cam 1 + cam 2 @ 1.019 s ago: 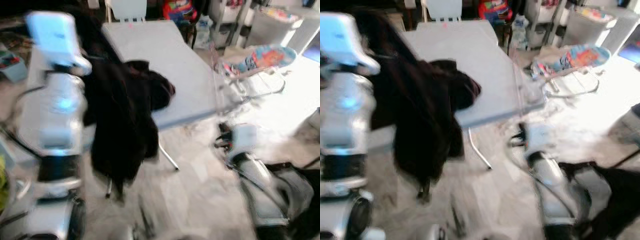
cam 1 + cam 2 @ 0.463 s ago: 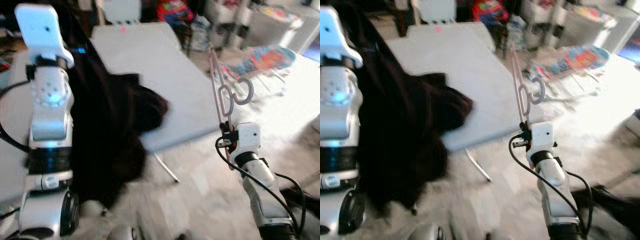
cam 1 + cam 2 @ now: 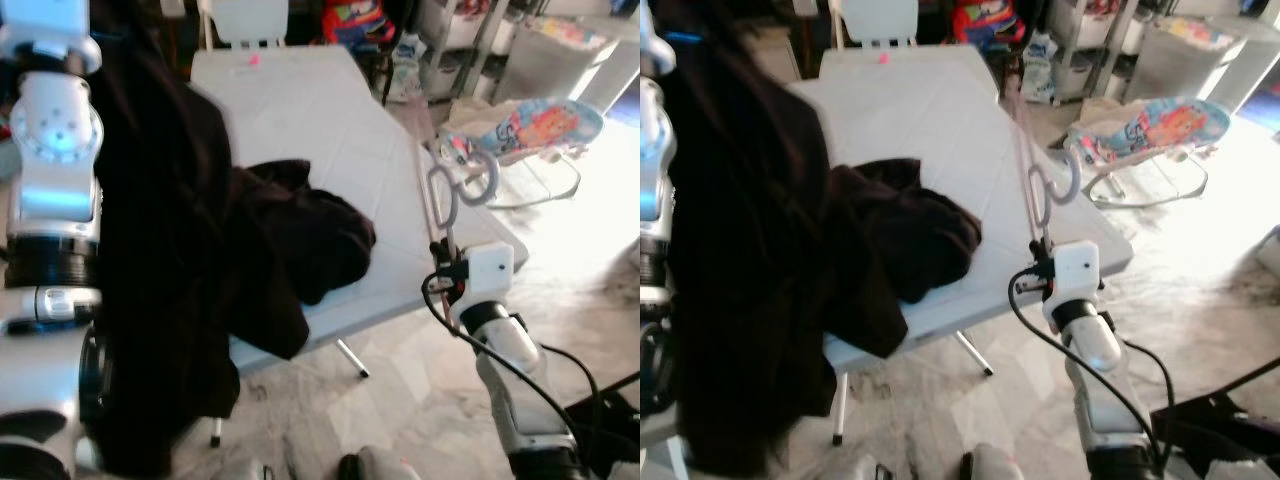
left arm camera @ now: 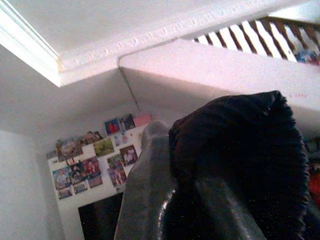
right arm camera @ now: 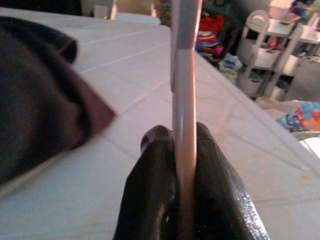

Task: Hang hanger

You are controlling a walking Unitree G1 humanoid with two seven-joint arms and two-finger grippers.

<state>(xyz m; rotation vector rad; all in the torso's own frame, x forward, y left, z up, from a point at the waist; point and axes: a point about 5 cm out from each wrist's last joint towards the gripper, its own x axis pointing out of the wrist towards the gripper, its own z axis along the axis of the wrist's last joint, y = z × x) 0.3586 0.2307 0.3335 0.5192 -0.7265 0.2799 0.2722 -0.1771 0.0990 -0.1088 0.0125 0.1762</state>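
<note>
Before me stands a white folding table [image 3: 330,110] on thin metal legs [image 3: 352,358], set on a pale marbled floor [image 3: 400,400]. A dark garment [image 3: 310,240] lies bunched on its near part, its lower folds spilling over the near edge. A small pink spot [image 3: 252,60] marks the far end.

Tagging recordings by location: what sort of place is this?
Probably a lived-in family home: a baby bouncer on the floor, family photos on a wall, and a white folding table carrying a dark garment.
</note>
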